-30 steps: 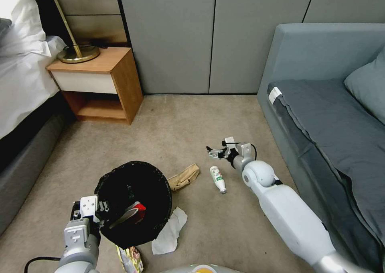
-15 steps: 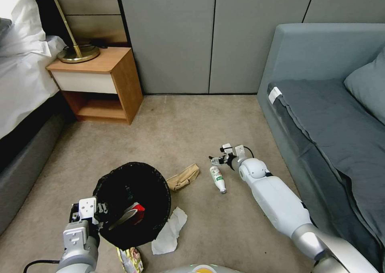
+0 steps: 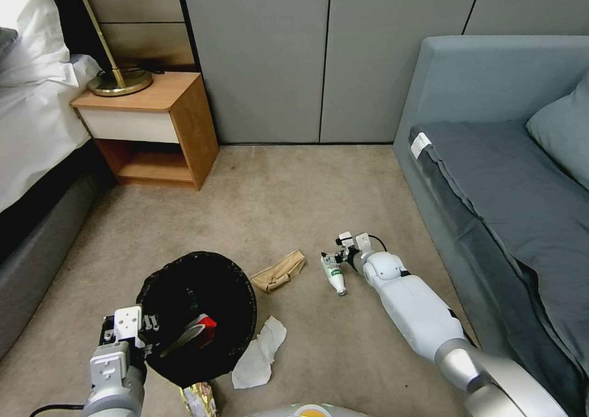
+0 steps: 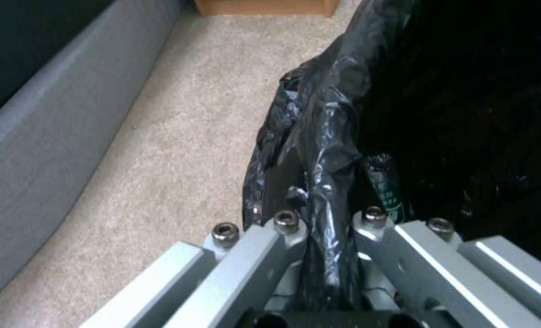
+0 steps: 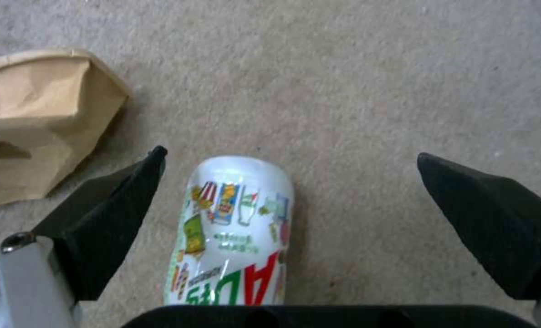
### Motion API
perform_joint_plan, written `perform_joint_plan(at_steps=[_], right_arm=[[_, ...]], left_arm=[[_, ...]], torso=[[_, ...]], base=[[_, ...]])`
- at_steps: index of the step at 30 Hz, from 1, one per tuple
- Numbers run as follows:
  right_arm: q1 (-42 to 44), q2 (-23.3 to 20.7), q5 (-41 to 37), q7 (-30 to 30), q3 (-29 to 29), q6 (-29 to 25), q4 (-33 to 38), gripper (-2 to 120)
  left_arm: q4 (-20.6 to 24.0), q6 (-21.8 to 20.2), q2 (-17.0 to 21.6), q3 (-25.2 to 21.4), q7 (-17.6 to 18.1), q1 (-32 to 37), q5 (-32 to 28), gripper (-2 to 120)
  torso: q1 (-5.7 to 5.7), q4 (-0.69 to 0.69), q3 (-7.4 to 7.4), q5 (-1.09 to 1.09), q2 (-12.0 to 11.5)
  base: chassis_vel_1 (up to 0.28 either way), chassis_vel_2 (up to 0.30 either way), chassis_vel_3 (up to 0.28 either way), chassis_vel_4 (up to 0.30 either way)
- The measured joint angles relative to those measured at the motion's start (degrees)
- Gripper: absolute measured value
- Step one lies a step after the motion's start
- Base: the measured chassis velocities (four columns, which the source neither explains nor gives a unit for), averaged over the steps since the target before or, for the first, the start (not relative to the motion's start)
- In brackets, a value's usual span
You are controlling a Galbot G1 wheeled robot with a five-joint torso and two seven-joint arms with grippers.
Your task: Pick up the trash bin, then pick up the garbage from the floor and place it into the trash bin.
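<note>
The trash bin [image 3: 184, 294], lined with a crinkled black bag, is held just off the carpet at my lower left. My left gripper [image 3: 145, 331] is shut on its left rim, and the left wrist view shows the fingers [image 4: 283, 228] clamping the black liner [image 4: 325, 136]. A red-white packet [image 3: 205, 330] lies inside. My right gripper [image 3: 334, 260] is open, low over the base end of a small bottle [image 3: 334, 275] lying on the carpet. The bottle [image 5: 234, 228] sits between the spread fingertips [image 5: 119, 205]. Other garbage: brown paper bag [image 3: 281, 271], white tissue [image 3: 261, 351], snack wrapper [image 3: 199, 398].
A grey sofa [image 3: 491, 178] runs along the right, close to my right arm. A wooden nightstand [image 3: 153, 129] with a brass lamp [image 3: 116, 80] stands at back left beside a bed [image 3: 30, 122]. Grey wall panels [image 3: 307, 55] close the back. Open carpet lies ahead.
My right gripper has come down to right over the bottle. The left arm and bin have shifted slightly nearer and to the left.
</note>
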State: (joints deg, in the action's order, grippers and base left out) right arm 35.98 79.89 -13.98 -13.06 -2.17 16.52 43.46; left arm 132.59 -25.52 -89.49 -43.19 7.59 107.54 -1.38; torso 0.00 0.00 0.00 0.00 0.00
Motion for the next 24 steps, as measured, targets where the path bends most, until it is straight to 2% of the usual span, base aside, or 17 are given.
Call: perform_joint_plan(at_steps=[17, 20, 21, 24], right_arm=[[4.4, 0.7, 0.7, 0.9, -0.8, 0.9, 2.7, 100], [5.4, 0.9, 1.7, 1.2, -1.4, 0.7, 2.7, 89], [5.4, 0.9, 1.7, 1.2, -1.4, 0.7, 2.7, 89], [5.8, 1.0, 2.7, 1.2, -2.4, -0.2, 1.6, 74]], left_arm=[[0.1, 0.5, -0.2, 1.3, 0.5, -0.4, 0.4, 1], [0.1, 0.5, -0.1, 1.5, 0.5, -0.4, 0.4, 1], [0.1, 0.5, -0.1, 1.5, 0.5, -0.4, 0.4, 1], [0.0, 0.5, 0.0, 1.5, 0.5, -0.4, 0.4, 1]], torso=[[0.00, -0.01, 0.00, 0.00, 0.0], [0.00, -0.01, 0.00, 0.00, 0.0], [0.00, -0.01, 0.00, 0.00, 0.0], [0.00, 0.00, 0.00, 0.00, 0.0]], base=[[0.000, 0.000, 0.000, 0.000], [0.000, 0.000, 0.000, 0.000], [0.000, 0.000, 0.000, 0.000], [0.000, 0.000, 0.000, 0.000]])
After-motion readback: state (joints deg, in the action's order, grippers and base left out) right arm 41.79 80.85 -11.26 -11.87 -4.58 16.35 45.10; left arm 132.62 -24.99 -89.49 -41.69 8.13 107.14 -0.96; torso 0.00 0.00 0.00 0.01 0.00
